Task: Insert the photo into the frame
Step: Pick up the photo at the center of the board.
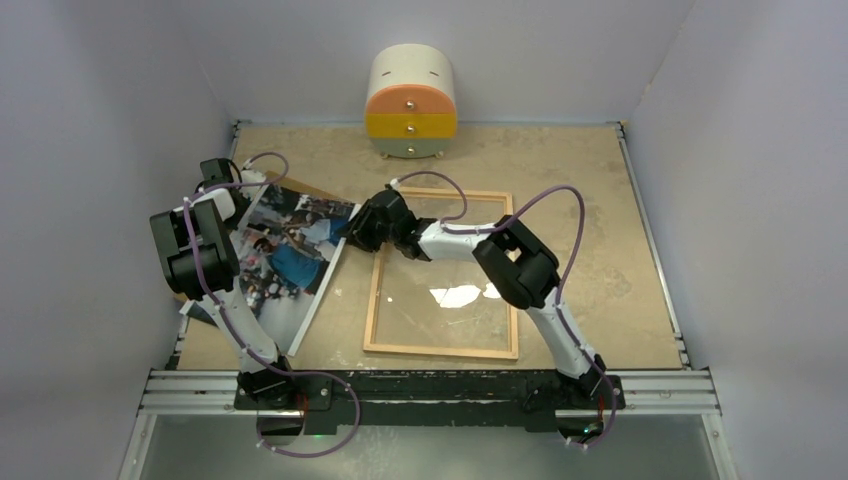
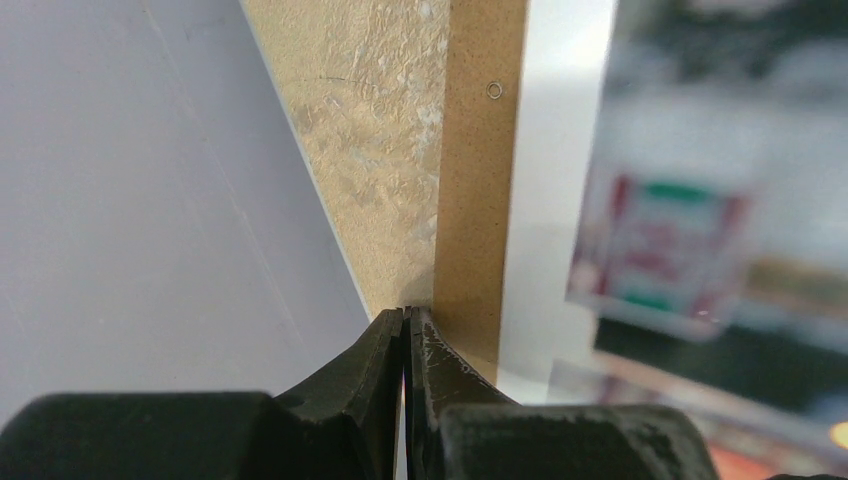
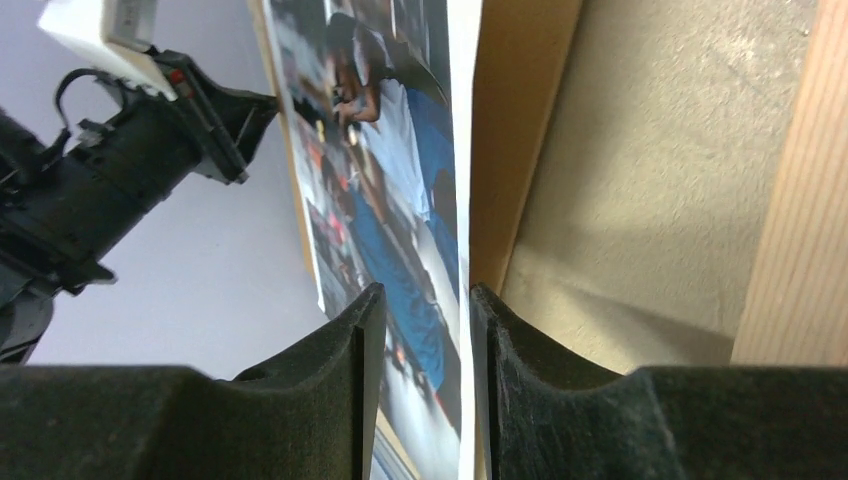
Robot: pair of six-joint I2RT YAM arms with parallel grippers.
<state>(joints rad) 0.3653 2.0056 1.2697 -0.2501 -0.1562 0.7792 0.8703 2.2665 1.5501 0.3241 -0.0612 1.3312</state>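
Note:
The photo, a glossy print of people in blue and white, lies tilted at the left of the table on a brown backing board. The light wood frame lies flat just to its right. My right gripper is at the photo's right edge. In the right wrist view its jaws stand open astride the photo, whose white border rests against the right finger. My left gripper is at the photo's far left corner. Its jaws are shut, tips at the board's edge.
A clear pane with glare lies inside the frame. A round cream, orange and yellow drawer cabinet stands at the back centre. White walls close in left, right and behind. The frame's wooden rail runs right of my right gripper.

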